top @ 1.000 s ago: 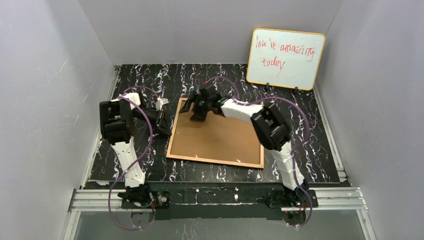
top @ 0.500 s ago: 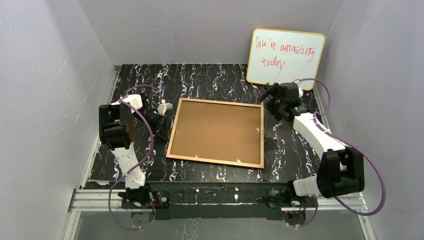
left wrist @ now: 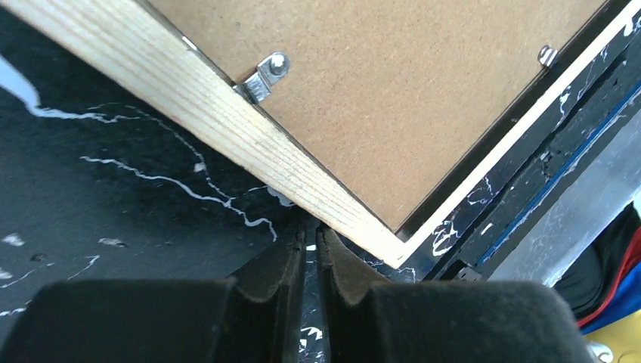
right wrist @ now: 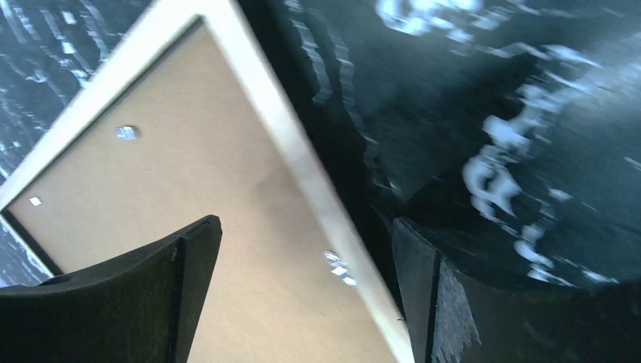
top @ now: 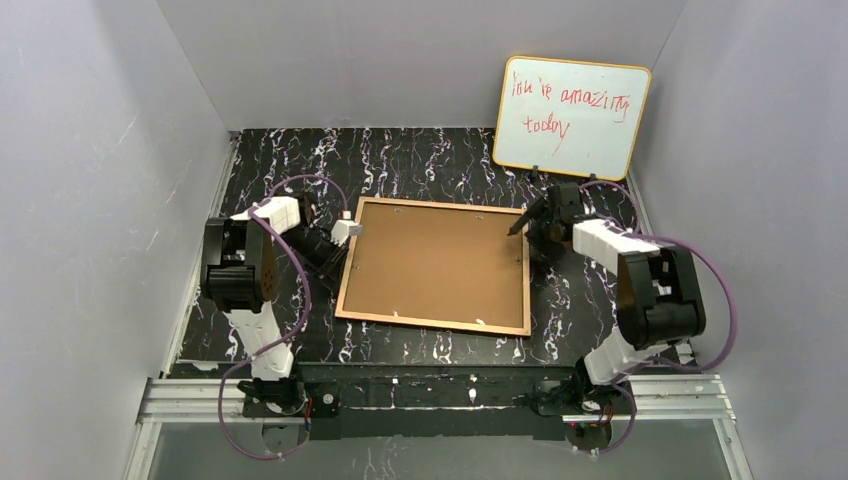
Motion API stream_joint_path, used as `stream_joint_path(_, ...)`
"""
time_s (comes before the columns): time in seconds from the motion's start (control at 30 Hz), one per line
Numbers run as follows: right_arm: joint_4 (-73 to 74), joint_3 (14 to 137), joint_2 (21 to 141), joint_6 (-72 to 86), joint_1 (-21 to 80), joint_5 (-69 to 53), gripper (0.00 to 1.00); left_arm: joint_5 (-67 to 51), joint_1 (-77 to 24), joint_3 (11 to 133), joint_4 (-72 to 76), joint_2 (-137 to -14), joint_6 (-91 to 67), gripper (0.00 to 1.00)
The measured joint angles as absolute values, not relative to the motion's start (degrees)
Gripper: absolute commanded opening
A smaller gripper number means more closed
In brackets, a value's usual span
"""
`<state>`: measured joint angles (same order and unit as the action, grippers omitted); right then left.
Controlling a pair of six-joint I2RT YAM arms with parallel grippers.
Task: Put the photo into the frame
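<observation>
Top external view: large rectangular picture frame (top: 430,322) with thin tan wooden rails lies face down at mid worktop (top: 420,160), which is black with white marble veining. Brown hardboard backing panel (top: 435,265) sits inside the rails. The photo itself cannot be made out in any view.

Left tool (top: 333,258) is low at the frame's left rail. Right tool (top: 532,225) is at the far end of the right rail.

Orange-edged whiteboard (top: 570,118) with red writing leans on the back wall, well apart from the frame.

Left wrist view: left tool (left wrist: 310,242) has its fingers (left wrist: 283,265) drawn together, only a thin slit between them and nothing gripped. Tips lie just beside the outer side of the pale wood rail (left wrist: 227,128), near a corner; contact cannot be confirmed. Small silver turn clip (left wrist: 264,76) lies across the inner edge of that rail.

Right wrist view, blurred: right tool (right wrist: 306,227) is spread wide. One finger (right wrist: 151,287) hangs over the backing panel, the other over bare worktop, with the right rail running between them. Grips nothing.
</observation>
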<state>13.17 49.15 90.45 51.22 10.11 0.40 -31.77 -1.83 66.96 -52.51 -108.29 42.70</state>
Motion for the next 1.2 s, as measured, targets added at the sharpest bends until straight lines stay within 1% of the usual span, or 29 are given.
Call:
stream_joint_path(0.13, 12.88, 56.62, 97.34, 49.91, 13.39, 0.67, 0.90, -29.93, -3.27, 66.74, -53.67, -108.12, 44.16, 0.10)
stream_joint_path(0.23, 12.86, 65.08, 104.33, 49.17, 16.27, 1.87, 0.90, -27.90, -3.84, 66.74, -55.59, -108.12, 45.47, 0.10)
stream_joint_path(0.3, 13.28, 73.03, 110.34, 48.45, 18.48, 2.26, 0.90, -26.37, -4.29, 66.72, -57.49, -108.12, 46.54, 0.10)
stream_joint_path(0.43, 16.58, 97.47, 126.82, 46.48, 22.72, 1.58, 0.95, -24.80, -6.31, 66.48, -62.17, -108.12, 48.42, 0.12)
stream_joint_path(0.5, 17.76, 109.01, 134.02, 45.69, 24.47, 0.40, 0.99, -25.06, -7.68, 66.08, -63.70, -108.12, 49.10, 0.16)
stream_joint_path(0.57, 20.43, 119.50, 139.85, 44.53, 25.82, -1.43, 0.99, -26.06, -9.13, 65.89, -65.47, -108.12, 50.06, 0.25)
stream_joint_path(0.6, 21.30, 122.85, 141.69, 44.07, 26.20, -2.26, 0.99, -26.72, -9.72, 65.87, -66.39, -108.09, 50.65, 0.32)
stream_joint_path(0.67, 23.77, 129.93, 144.99, 43.42, 26.59, -4.03, 0.99, -28.21, -10.37, 65.89, -68.20, -108.03, 52.14, 0.55)
stream_joint_path(0.7, 24.47, 131.68, 145.36, 43.16, 26.70, -4.75, 0.99, -28.82, -10.61, 66.04, -69.41, -108.01, 52.93, 0.63)
stream_joint_path(0.73, 25.19, 131.90, 144.90, 43.11, 26.74, -5.72, 0.99, -29.34, -10.76, 66.35, -70.85, -107.94, 53.87, 0.66)
stream_joint_path(0.8, 25.87, 130.06, 142.43, 43.07, 26.57, -6.85, 0.99, -29.76, -10.72, 67.85, -73.67, -107.81, 55.57, 0.67)
stream_joint_path(0.87, 26.87, 123.20, 136.66, 43.07, 25.98, -7.94, 0.99, -30.04, -10.15, 71.61, -75.59, -107.77, 57.21, 0.68)
stream_joint_path(0.97, 28.34, 114.65, 128.18, 43.07, 24.64, -8.40, 0.99, -30.46, -7.66, 81.78, -78.15, -107.83, 59.02, 0.67)
stream_joint_path(1.1, 28.12, 102.76, 115.96, 43.05, 23.00, -8.51, 0.99, -30.44, -0.45, 97.36, -78.04, -110.41, 56.97, 0.53)
stream_joint_path(1.2, 27.66, 88.53, 104.07, 43.05, 22.63, -8.75, 0.99, -29.82, 7.25, 109.65, -75.31, -117.23, 52.25, 0.43)
